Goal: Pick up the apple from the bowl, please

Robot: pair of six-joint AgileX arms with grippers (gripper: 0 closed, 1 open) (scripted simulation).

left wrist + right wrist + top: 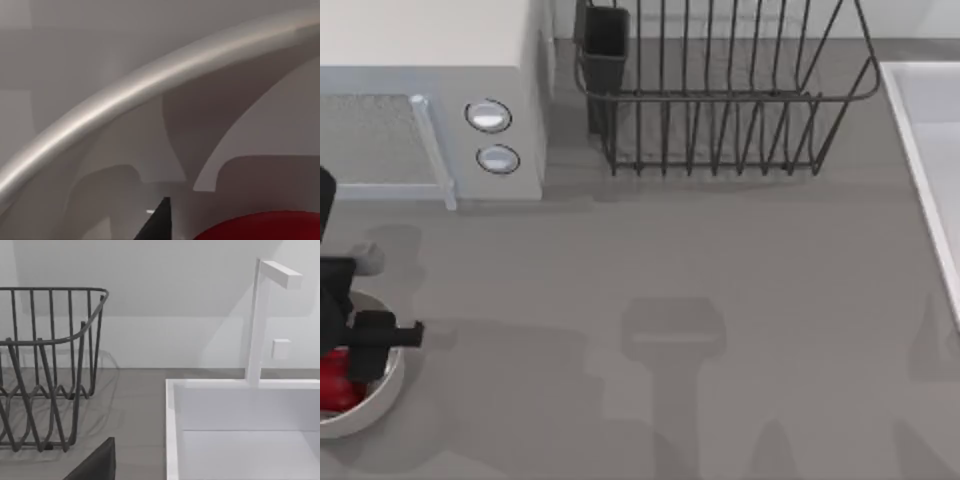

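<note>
Left end effector (345, 350) is down over the bowl (375, 405) at the bench's (720, 300) left edge in the top view, black body sitting right above the apple (332, 380). Can't tell how its fingers are set, so no call on whether it's wide, narrow or already gripping. The apple is inside the bowl, a bit of glossy red peeking out from under the arm, on the bowl's left part in the top view. The left wrist view is super close: the off-white rim of the bowl (150, 85) sweeps across, its smooth inner wall is below that, the red top of the apple (265, 227) sits at the frame edge and one dark fingertip (159, 222) pokes up just beside it. Behind the bowl there's a microwave (430, 100) with two round knobs, and a dark wire dish rack (720, 90) toward the back middle. A white sink (920, 150) runs along the right side, and the right wrist view faces it, with the sink (172, 430), a white faucet (257, 320) and the dish rack (50, 365).
</note>
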